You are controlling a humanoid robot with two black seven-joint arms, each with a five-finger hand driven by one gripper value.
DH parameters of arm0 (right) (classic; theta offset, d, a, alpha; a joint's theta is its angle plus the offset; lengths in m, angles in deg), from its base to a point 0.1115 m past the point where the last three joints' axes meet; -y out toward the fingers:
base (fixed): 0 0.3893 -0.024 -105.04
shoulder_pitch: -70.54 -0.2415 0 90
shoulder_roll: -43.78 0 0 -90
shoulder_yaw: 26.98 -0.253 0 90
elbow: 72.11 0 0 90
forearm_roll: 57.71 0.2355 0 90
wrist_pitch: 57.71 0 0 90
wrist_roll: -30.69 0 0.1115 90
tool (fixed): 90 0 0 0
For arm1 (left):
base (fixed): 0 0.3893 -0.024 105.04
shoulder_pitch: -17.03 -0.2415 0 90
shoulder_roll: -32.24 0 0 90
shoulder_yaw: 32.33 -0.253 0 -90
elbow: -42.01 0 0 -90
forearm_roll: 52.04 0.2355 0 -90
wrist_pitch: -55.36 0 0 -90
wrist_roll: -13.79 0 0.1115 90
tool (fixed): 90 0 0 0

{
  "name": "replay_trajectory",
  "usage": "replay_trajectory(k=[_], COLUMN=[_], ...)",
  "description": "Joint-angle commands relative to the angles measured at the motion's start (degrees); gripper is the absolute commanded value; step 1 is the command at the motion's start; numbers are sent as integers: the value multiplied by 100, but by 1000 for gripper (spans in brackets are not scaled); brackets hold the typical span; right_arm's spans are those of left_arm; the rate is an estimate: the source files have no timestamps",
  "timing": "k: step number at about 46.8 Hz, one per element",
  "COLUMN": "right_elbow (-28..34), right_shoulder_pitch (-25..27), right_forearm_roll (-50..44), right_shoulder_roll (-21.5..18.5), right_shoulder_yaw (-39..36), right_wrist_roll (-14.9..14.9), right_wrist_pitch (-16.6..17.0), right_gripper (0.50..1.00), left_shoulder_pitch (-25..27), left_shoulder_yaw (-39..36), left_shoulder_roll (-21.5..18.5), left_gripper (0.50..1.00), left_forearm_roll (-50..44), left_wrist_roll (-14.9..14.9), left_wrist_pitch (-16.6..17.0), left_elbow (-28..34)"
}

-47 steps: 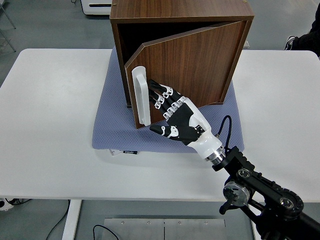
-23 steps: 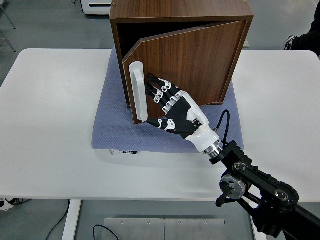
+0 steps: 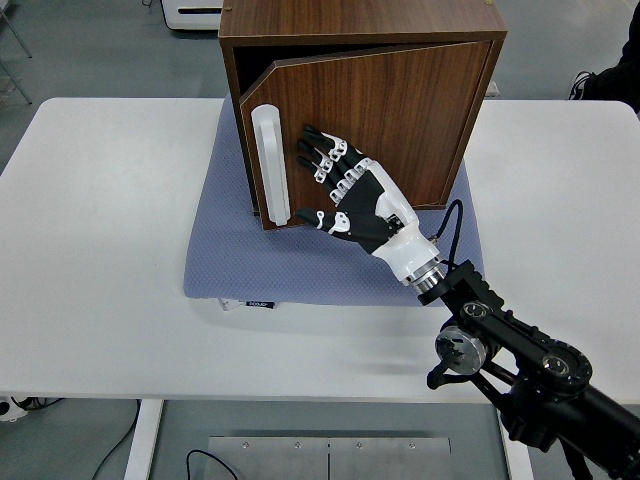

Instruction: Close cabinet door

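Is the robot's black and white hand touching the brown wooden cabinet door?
Touching. The head view shows the right hand with spread fingertips flat against the brown wooden cabinet door, no gap visible.

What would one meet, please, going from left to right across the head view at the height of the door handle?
Bare white table → blue-grey mat → white bar handle → robot hand → wooden cabinet door.

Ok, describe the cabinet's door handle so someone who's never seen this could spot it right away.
On the blue-grey mat at the middle of the white table stands a dark brown wooden cabinet. The handle is the long white upright bar at its door's left edge, left of the black-and-white robot hand, the only white part there.
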Motion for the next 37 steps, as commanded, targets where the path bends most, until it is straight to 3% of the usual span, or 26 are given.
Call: replay_trajectory(k=[1,29,37], right_elbow=[126,698,759], right_shoulder_pitch=[-79,-589,-703], right_forearm_roll=[32,243,384], right_shoulder_roll=[-1,-1,-1], right_shoulder_yaw=[2,-7,-7], right_wrist_roll=[0,0,0], right_wrist_pitch=[0,0,-141], right_gripper=[1000,1000,1000], left_shoulder_pitch=[0,0,0], left_shoulder_yaw=[0,0,0], left_shoulder_roll=[0,0,0], left_gripper=[1000,1000,1000], left_forearm_roll=[0,0,0], left_wrist_roll=[0,0,0], left_wrist_pitch=[0,0,0], left_elbow=[-1,-1,-1])
